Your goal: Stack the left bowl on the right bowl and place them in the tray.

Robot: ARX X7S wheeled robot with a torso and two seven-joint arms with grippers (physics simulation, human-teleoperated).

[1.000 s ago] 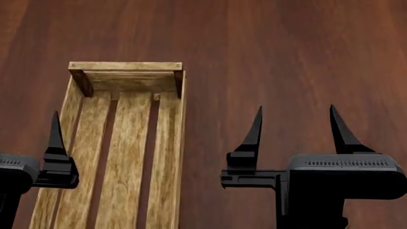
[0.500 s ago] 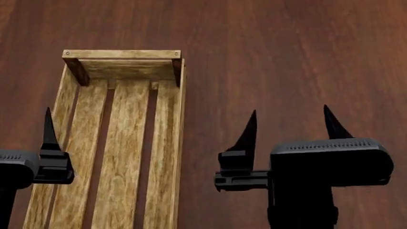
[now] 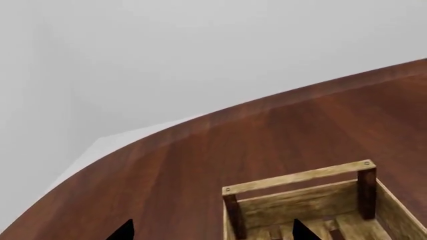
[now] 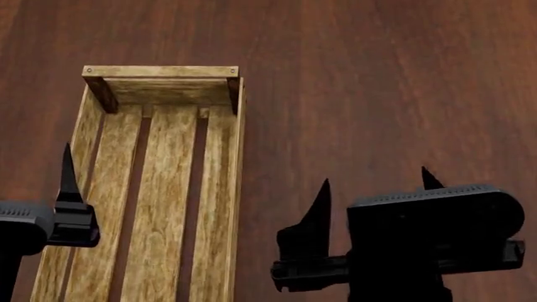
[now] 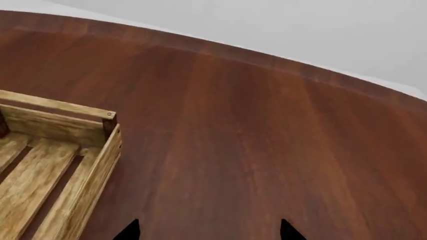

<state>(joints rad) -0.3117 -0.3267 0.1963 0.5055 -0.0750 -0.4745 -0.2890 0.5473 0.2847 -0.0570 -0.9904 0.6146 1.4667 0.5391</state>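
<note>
The left gripper [image 4: 34, 189] sits at the near left of the head view, with only one dark fingertip [image 4: 67, 170] fully in frame there. In the left wrist view two tips poke up with a wide gap between them, so its jaws stand open and hold nothing. One tip lies over the tray's left plank side, the other outside it.

The tray [image 4: 226, 189] lies just ahead of and between the two grippers (nearer the left one), a long light-wood crate with a slatted bottom and low plank sides, resting flat on the dark wooden table [image 4: 378, 75]. Its far end board, with two darker corner posts, lies well ahead of the left jaws. Nothing lies on the slats that show.

The right gripper [image 4: 375, 182] is to the right of the tray, over bare table. Its two pointed fingers are spread well apart, jaws open, nothing between them. The tray's right side runs just beside its inner finger [image 4: 319, 201].

No bowl shows in any of the views.
</note>
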